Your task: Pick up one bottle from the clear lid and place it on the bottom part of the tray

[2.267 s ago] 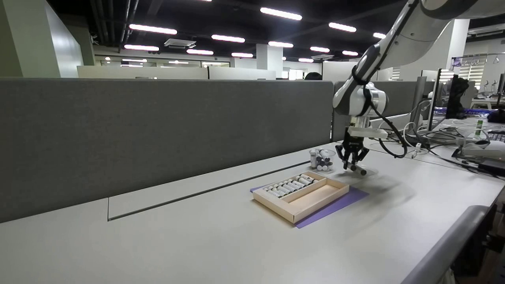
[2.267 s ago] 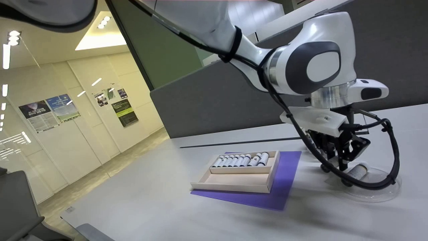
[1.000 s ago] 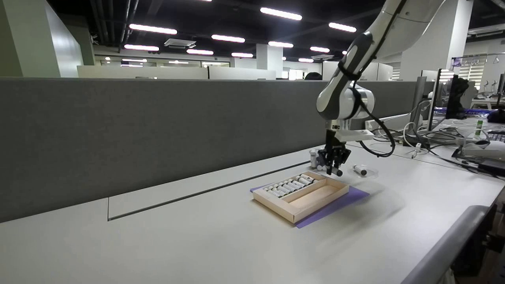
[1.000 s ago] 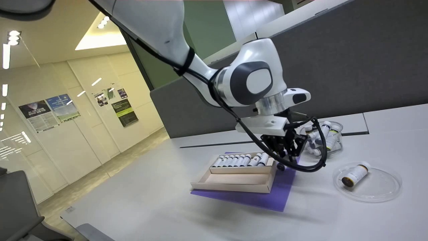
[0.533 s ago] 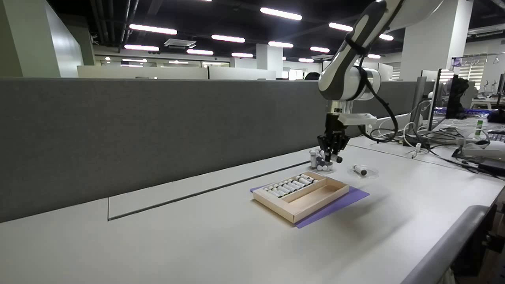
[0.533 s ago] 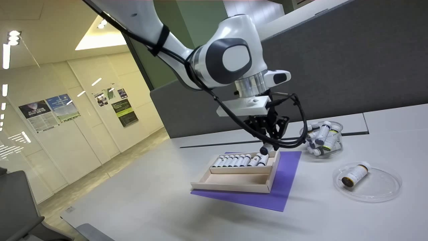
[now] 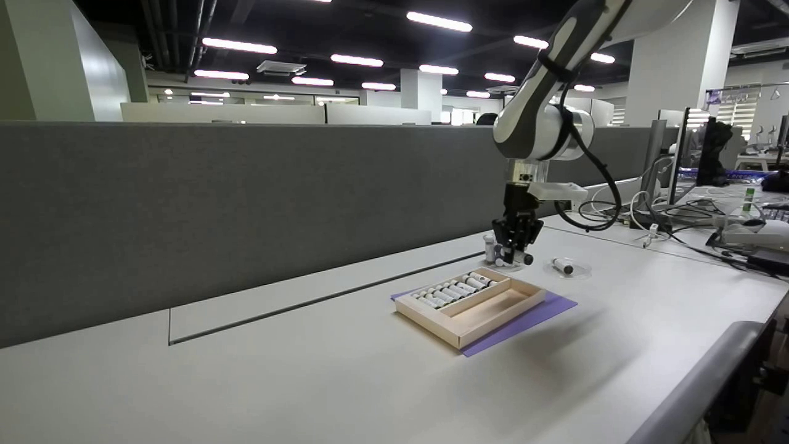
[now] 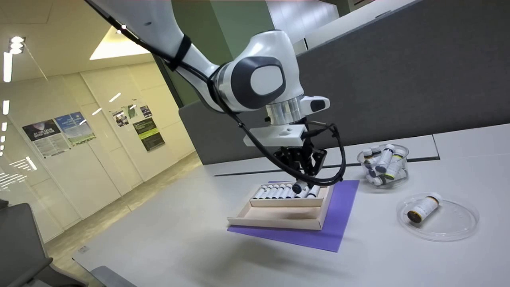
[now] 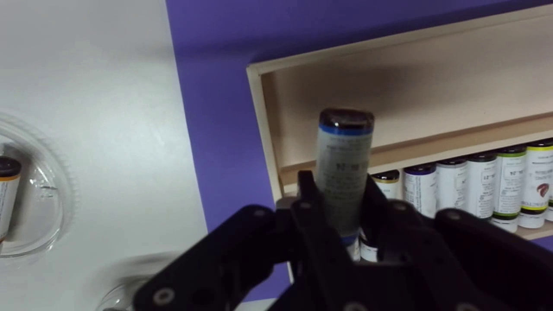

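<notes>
About two seconds ago the gripper [image 9: 340,183] was down at the clear plastic lid [image 8: 454,219]; now it hangs over the wooden tray [image 8: 275,224], its jaws pinched on a blue-banded bottle [image 9: 344,155]. One orange-banded bottle [image 9: 6,196] stays behind on the lid, which lies between three and four o'clock from the gripper in an exterior view. So the picking half looks done; what is left, I judge, is lining up, lowering and letting go.

The goal is probably the open slot at the end of the row of bottles, near seven o'clock from the held bottle in the wrist view. The bottle's dark end points to twelve o'clock there, and its length seems to cross the line of the divider [image 8: 287,203], though its height above the tray is hard to tell.

Around it, the row of labelled bottles [image 8: 280,191] runs from three round to six o'clock, and the tray's short end wall [image 9: 262,114] stands near at ten. Going straight down would risk the divider or the row. A small shift toward seven o'clock should bring the whole bottle over that slot, if it keeps off the end wall. The tub of bottles [image 8: 405,162], between two and three o'clock in an exterior view, is well apart and should not hinder
</notes>
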`<state>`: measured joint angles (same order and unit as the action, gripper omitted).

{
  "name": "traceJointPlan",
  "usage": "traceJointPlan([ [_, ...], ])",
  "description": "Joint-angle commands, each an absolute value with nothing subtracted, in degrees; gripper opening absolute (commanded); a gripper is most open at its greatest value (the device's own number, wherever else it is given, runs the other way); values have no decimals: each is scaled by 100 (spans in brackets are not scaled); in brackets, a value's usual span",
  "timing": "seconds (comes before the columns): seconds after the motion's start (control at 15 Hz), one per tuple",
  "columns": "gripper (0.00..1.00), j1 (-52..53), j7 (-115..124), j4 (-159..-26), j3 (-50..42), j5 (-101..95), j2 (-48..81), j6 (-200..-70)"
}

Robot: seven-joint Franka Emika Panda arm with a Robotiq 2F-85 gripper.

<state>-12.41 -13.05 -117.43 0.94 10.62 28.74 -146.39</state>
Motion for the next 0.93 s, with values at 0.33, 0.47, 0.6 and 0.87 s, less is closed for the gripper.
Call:
traceJointPlan([
  [0.33,20,-1235,-1311,-11747,88,1063,2873,-14628],
  [0.47,20,-1235,-1313,-11747,88,1063,2873,-14628],
  [0.6,5,-1207,-1320,-11775,101,1047,2900,-14718],
  [0.87,5,-1056,-1233,-11728,93,905,3078,-14725],
])
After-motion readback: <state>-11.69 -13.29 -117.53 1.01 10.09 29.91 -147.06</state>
